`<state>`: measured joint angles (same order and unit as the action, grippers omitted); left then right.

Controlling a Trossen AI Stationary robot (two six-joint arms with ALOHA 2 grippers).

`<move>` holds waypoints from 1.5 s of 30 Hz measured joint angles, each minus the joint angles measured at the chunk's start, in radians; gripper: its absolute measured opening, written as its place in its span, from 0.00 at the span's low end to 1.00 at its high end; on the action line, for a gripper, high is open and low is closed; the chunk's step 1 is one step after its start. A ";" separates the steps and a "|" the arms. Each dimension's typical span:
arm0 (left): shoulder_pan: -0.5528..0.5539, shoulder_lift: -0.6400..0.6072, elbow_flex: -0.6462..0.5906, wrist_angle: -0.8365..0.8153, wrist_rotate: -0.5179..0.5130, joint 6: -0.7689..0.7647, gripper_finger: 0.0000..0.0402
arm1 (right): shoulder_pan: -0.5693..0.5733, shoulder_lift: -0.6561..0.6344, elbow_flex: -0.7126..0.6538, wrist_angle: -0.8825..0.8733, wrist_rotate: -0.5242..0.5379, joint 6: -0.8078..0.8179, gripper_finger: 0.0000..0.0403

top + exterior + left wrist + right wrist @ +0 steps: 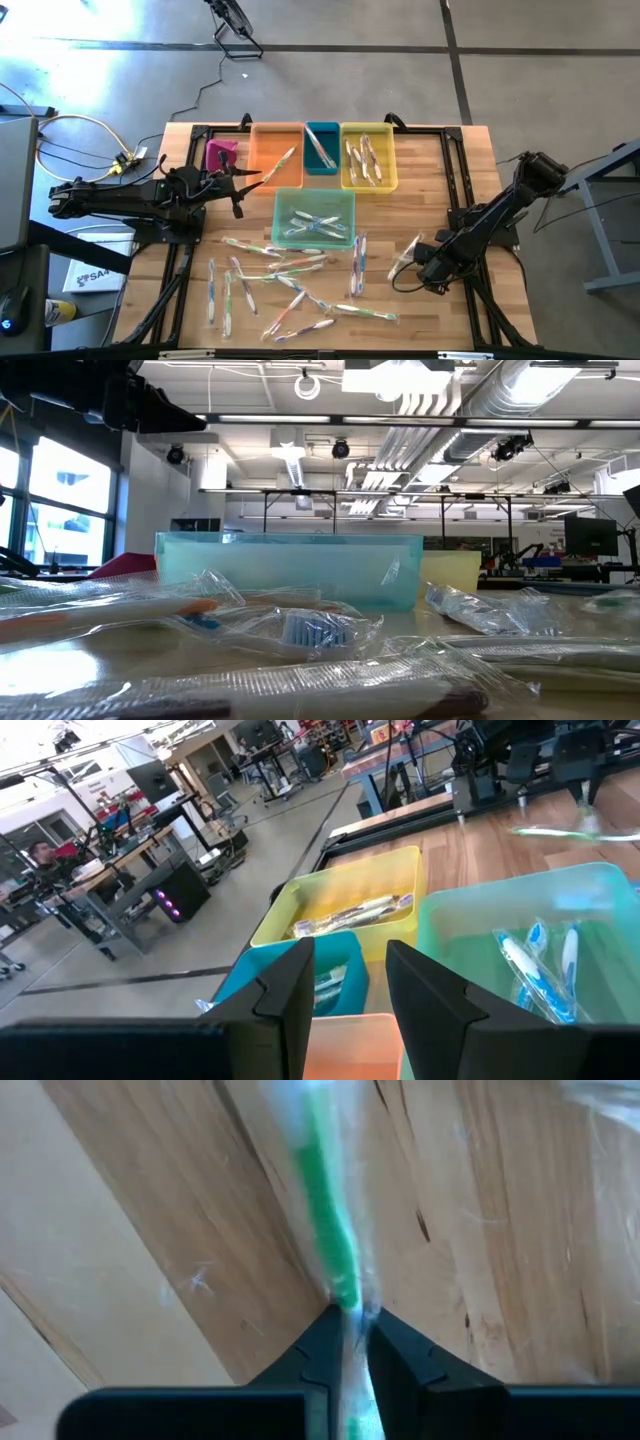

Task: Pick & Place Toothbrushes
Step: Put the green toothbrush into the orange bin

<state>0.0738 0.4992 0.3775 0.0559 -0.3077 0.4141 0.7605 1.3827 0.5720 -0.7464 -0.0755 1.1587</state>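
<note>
right gripper [348, 1342] low, pinching green toothbrush [330, 1220] (wrapped), left arm waiting

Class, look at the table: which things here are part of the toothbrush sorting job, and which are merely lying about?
Part of the job:
- loose toothbrushes on the table
- green-handled toothbrush pinched by the right gripper
- left gripper, open over the bins
- mint bin, yellow bin, teal bin, orange bin

Lying about:
- yellow cable
- pink object

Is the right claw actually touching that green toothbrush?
Touching. In the right wrist view the right gripper's two fingers are pinched onto the wrapped green toothbrush, with no gap either side.
</note>
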 joint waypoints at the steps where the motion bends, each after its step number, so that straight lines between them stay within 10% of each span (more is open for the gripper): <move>1: 0.000 0.000 0.000 0.000 0.000 0.000 0.30 | 0.000 0.000 0.000 0.000 -0.002 0.000 0.06; 26: 0.000 0.000 0.000 0.002 0.000 -0.055 0.30 | -0.216 -0.043 0.100 -0.016 0.050 -0.253 0.01; 45: 0.007 0.002 0.001 0.104 -0.005 -0.216 0.30 | -0.457 -0.044 0.233 -0.022 0.365 -0.600 0.01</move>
<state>0.0810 0.5015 0.3786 0.1597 -0.3131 0.1981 0.3030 1.3384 0.8051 -0.7685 0.2893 0.5587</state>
